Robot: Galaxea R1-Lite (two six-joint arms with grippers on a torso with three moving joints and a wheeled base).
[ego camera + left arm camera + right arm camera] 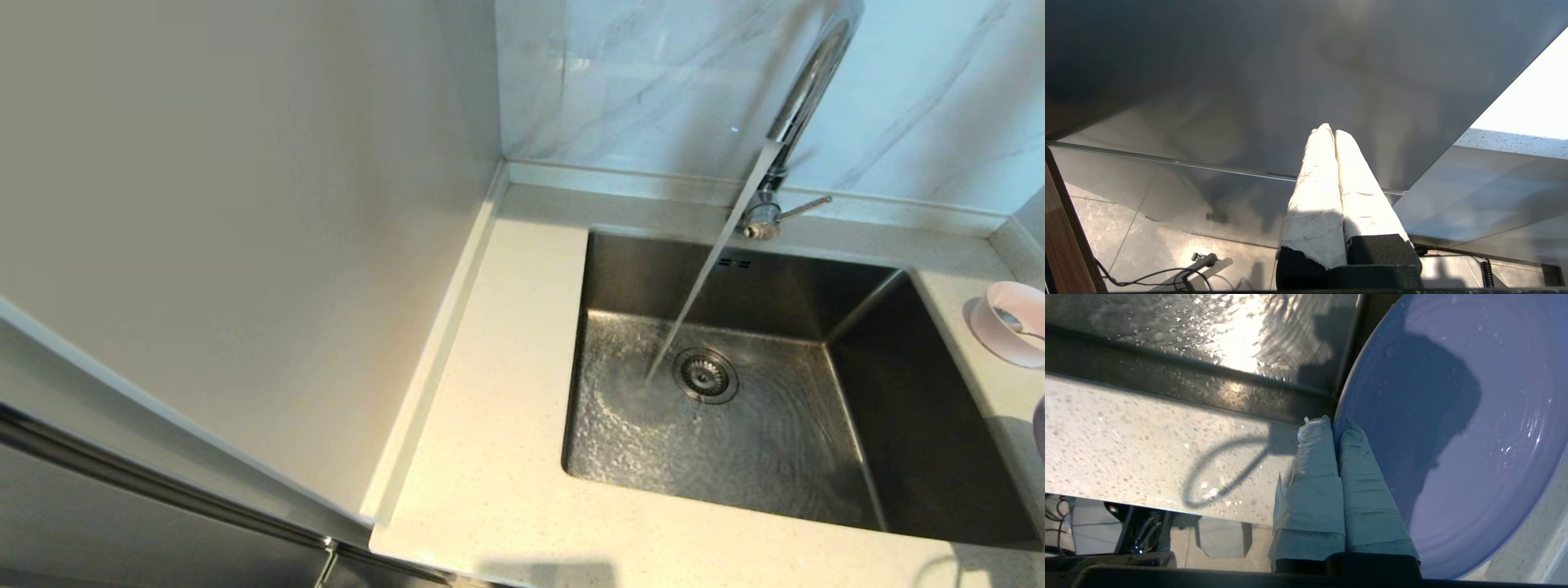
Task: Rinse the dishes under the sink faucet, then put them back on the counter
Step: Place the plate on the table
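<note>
Pale lilac round plate (1453,437) cut off at head view's right edge, rim pinched by right gripper (1336,424); left gripper (1329,130) parked, fingers together.

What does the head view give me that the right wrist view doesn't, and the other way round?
Head view only: the faucet running into the sink, and the pink bowl with a spoon on the counter. Right wrist view only: the right pincer shut on the plate's rim, droplets on the plate. Both: wet sink, speckled counter.

Speckled counter (498,457) — pink bowl (1012,322) right of sink (735,392)
</note>
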